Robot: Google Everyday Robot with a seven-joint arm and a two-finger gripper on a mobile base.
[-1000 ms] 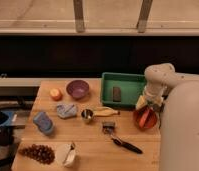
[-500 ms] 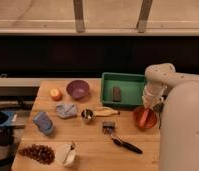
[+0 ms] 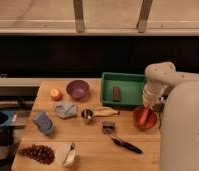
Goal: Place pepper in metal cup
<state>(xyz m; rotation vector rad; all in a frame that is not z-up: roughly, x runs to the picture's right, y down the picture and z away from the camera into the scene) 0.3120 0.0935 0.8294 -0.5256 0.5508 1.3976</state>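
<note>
The metal cup (image 3: 87, 115) is small and shiny and stands near the middle of the wooden table (image 3: 88, 150), next to a banana (image 3: 106, 111). A slim red-orange pepper (image 3: 145, 115) shows in the round red-orange bowl (image 3: 138, 120) at the table's right edge. My gripper (image 3: 149, 104) hangs from the white arm (image 3: 160, 75) right over that bowl, at the pepper's upper end. The cup is well to the left of the gripper.
A green tray (image 3: 124, 79) holding a brown item (image 3: 116, 93) is behind the bowl. A purple bowl (image 3: 77, 89), orange (image 3: 55, 94), blue cloth (image 3: 66, 110), blue sponge (image 3: 43, 122), grapes (image 3: 37, 152), white cup (image 3: 66, 153) and black tool (image 3: 124, 145) lie around.
The gripper has shifted slightly and closed over the red-orange bowl. Nothing else on the table has moved.
</note>
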